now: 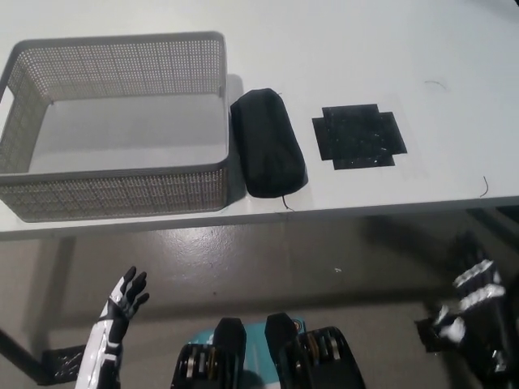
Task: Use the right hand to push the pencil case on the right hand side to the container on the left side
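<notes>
Pencil case [268, 142] against container [122, 182], right robot hand [474, 300] lowered

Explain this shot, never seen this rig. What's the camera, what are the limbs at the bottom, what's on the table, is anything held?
It is a single view from a camera on a humanoid robot's head, looking steeply down at a white table and the floor in front of it.

On the table: a grey mesh container on the left, and a black pencil case lying right beside its right wall, outside it. Whether they touch cannot be told. To the right of the case is a flat black cross-shaped patch.

The left robot hand, white, rests low at the lower left, below the table edge, fingers apart. The right robot hand, black, is at the lower right, also below the table; it is blurred, so open or shut cannot be told.

Nothing is held.
</notes>
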Robot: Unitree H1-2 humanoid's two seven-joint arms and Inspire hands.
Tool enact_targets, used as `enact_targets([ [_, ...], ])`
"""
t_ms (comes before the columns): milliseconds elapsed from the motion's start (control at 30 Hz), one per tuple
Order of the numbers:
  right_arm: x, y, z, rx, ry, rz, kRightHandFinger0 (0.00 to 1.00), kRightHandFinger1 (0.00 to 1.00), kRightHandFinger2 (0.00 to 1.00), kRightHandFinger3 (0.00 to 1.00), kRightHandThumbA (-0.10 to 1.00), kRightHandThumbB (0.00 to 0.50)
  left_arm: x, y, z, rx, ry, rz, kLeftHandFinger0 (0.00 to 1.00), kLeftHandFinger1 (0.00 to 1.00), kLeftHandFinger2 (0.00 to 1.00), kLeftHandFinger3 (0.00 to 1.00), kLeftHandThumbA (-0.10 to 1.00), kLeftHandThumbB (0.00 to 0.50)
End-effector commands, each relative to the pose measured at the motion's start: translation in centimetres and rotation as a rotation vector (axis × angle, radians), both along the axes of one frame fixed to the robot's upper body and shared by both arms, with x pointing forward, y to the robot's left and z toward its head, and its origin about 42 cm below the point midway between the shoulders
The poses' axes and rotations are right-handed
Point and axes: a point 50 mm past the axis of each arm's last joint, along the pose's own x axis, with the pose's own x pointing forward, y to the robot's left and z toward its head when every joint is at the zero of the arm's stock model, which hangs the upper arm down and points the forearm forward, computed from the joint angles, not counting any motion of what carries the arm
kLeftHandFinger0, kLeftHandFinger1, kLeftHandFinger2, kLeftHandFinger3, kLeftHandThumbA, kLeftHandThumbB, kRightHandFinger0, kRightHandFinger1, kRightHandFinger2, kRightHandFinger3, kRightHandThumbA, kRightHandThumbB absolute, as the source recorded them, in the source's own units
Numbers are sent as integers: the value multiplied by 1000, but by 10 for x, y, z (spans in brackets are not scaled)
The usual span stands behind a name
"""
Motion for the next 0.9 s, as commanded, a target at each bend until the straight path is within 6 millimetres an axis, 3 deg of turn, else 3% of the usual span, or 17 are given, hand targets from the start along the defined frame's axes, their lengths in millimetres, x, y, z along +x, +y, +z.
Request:
enact_targets([
  [0,2,10,18,-76,-112,102,1000,1000,1000,1000,1000,303,8,3,21,-5,-111,-8,1000,1000,1000,1000,1000,232],
  [33,7,10,17,-88,-112,102,1000,1000,1000,1000,1000,279,11,4,23,-1,-116,-4,1000,1000,1000,1000,1000,232],
  [100,11,9,15,-101,-90,104,1000,1000,1000,1000,1000,304,15,5,25,-2,-124,-3,1000,1000,1000,1000,1000,238],
  [267,17,11,8,-84,-62,112,1000,1000,1000,1000,1000,284,14,6,27,-13,-121,10,1000,1000,1000,1000,1000,276],
  [467,19,14,4,-81,-56,112,1000,1000,1000,1000,1000,281,16,15,28,-13,-142,46,1000,1000,1000,1000,1000,242],
  [867,32,9,13,-98,-79,100,1000,1000,1000,1000,1000,263,22,24,29,-18,-142,50,1000,1000,1000,1000,1000,233],
])
